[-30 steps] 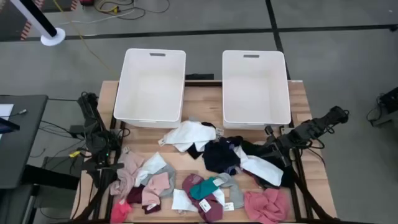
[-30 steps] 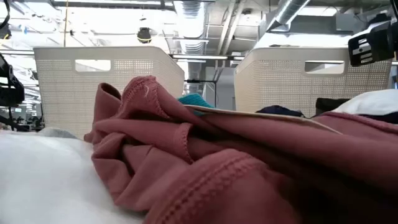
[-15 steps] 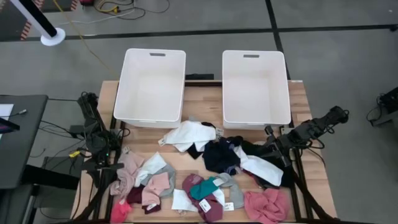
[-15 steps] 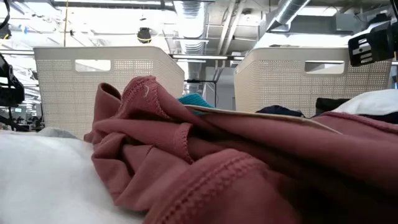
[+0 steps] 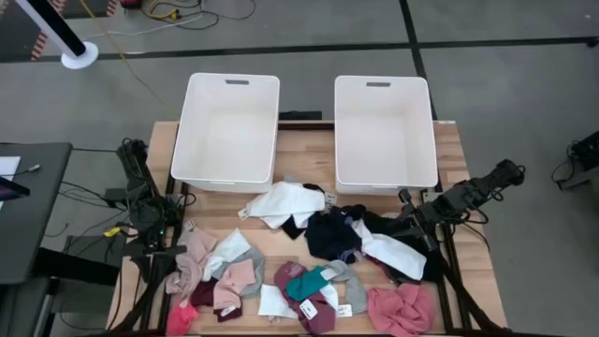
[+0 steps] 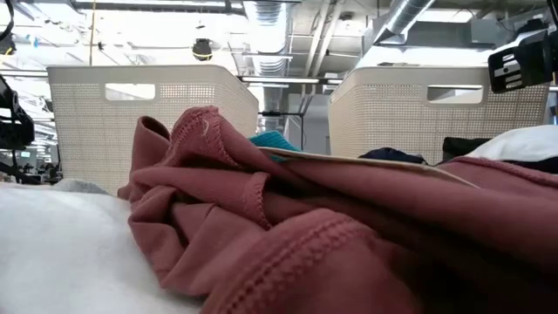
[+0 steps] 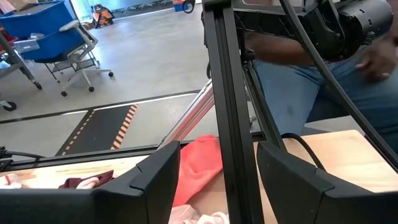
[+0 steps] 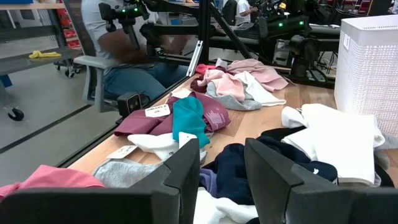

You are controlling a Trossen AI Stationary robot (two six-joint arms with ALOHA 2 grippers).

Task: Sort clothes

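Observation:
The clothes lie loose over the near half of the wooden table (image 5: 309, 154): a white piece (image 5: 281, 201), a navy one (image 5: 332, 234), a teal one (image 5: 304, 281) on maroon (image 5: 316, 309), pink (image 5: 401, 309) at the near right, pale pink (image 5: 197, 248) and coral (image 5: 181, 316) at the near left. My left gripper (image 7: 217, 186) waits at the table's left edge (image 5: 157, 245), open, above the coral cloth (image 7: 199, 165). My right gripper (image 8: 222, 180) waits at the right edge (image 5: 405, 208), open, level, facing the navy cloth (image 8: 249, 162). Neither touches anything.
Two white bins (image 5: 227, 131) (image 5: 384, 131) stand side by side at the table's far edge. A black frame post (image 7: 227, 93) rises just beyond my left fingers. A person (image 7: 323, 81) sits at the near side. In the low view, maroon-pink cloth (image 6: 305, 235) fills the foreground.

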